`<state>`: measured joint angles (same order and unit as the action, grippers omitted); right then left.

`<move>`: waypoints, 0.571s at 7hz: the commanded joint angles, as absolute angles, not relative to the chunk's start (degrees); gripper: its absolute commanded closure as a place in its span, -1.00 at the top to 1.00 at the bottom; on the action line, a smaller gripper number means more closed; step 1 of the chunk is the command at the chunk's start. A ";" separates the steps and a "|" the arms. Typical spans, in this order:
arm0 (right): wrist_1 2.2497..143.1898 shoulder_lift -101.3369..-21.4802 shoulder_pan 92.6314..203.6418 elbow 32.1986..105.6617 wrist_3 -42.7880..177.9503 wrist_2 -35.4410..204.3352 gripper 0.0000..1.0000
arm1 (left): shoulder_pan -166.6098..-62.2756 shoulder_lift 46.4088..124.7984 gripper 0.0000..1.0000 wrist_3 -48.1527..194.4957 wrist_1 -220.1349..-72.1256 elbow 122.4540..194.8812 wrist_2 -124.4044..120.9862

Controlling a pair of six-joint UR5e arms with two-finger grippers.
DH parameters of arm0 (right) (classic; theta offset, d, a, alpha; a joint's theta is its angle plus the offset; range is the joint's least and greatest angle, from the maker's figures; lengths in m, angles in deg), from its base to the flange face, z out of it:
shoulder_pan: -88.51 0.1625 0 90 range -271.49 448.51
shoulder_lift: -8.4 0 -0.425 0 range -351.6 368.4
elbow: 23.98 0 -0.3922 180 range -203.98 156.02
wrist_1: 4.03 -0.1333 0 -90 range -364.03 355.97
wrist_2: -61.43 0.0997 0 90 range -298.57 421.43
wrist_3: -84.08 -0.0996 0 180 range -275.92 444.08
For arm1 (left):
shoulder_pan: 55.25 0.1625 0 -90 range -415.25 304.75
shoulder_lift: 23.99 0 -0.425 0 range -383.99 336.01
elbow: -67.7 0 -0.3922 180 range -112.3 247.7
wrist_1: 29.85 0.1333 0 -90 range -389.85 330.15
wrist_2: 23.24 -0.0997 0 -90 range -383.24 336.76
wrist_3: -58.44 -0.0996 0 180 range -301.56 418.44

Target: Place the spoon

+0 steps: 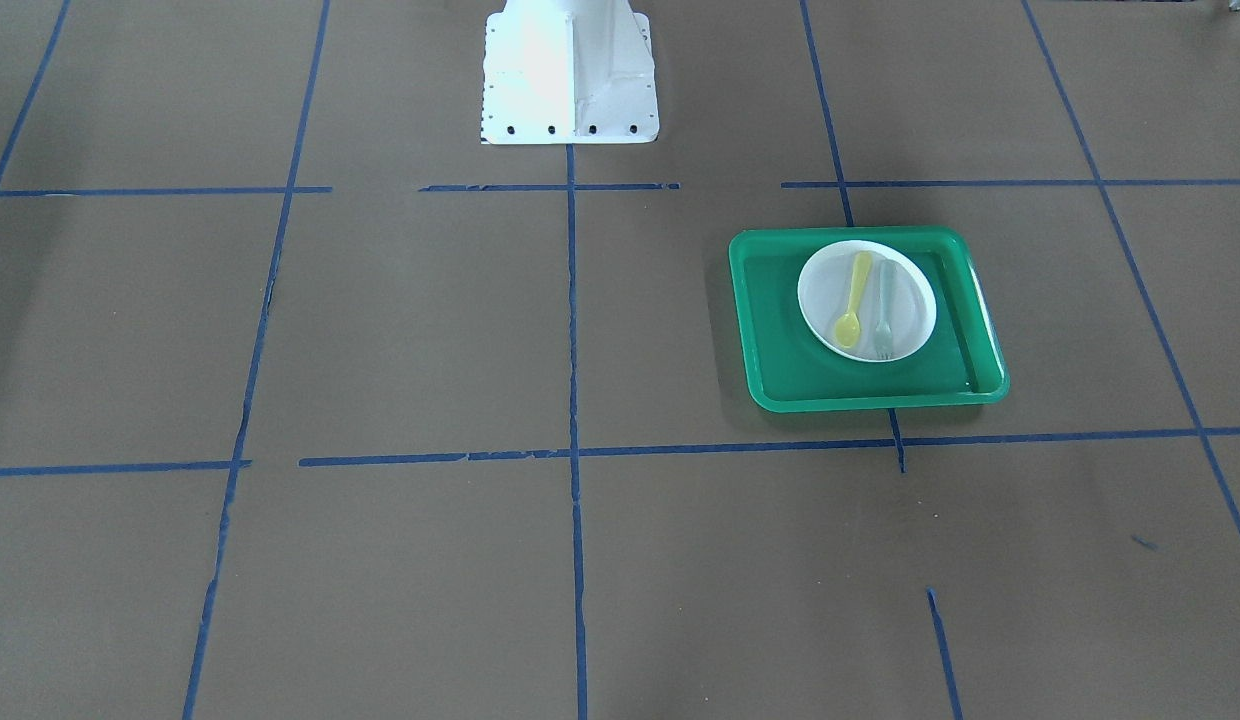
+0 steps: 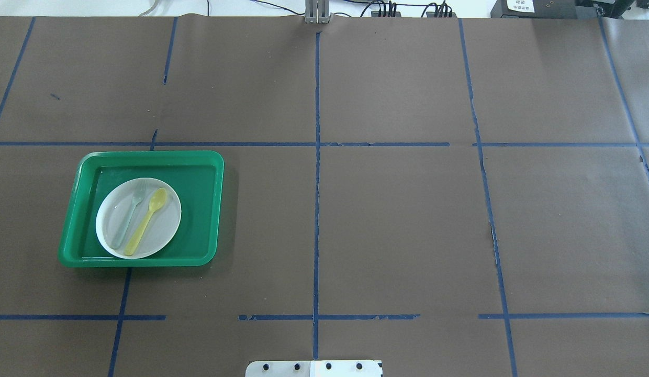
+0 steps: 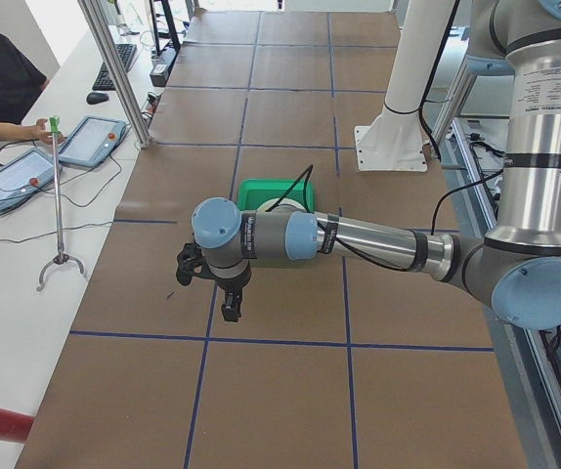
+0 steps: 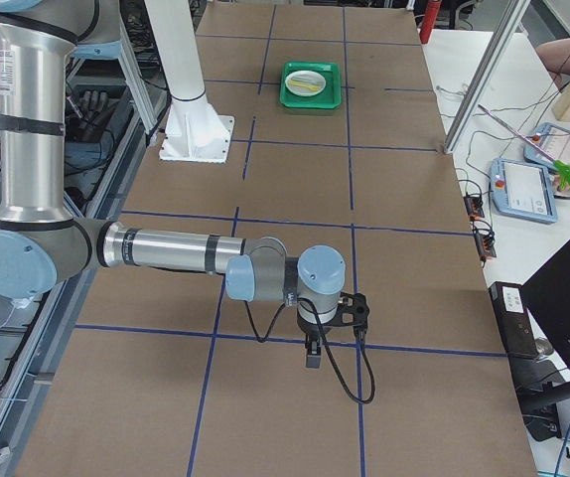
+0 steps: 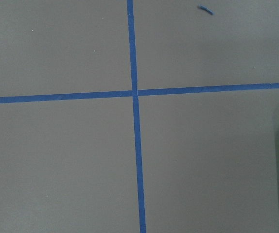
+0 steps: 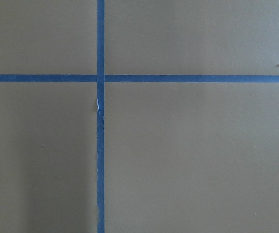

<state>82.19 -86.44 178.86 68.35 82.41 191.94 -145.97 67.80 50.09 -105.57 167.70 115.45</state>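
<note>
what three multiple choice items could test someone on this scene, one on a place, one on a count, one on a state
1. On which part of the table does the green tray sit?
A) the robot's left side
B) the robot's right side
C) dead centre

2. How many utensils lie on the white plate?
A) one
B) two
C) three

3. The yellow spoon is:
A) gripped in a hand
B) lying free on the plate
C) on the bare table

Key:
1 A, the tray is in the left half of the overhead view.
2 B, only the spoon and the grey-green fork lie there.
3 B, it lies on the plate inside the tray and nothing grips it.
</note>
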 commanded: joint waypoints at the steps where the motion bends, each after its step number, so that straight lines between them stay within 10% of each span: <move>1: 82.19 -86.43 178.86 68.40 82.41 191.86 1.00 | -145.95 70.91 1.00 45.45 -101.06 167.55 112.40; 4: 82.19 -86.43 178.86 68.31 82.41 191.94 1.00 | -146.13 73.57 1.00 45.79 -99.72 164.14 110.17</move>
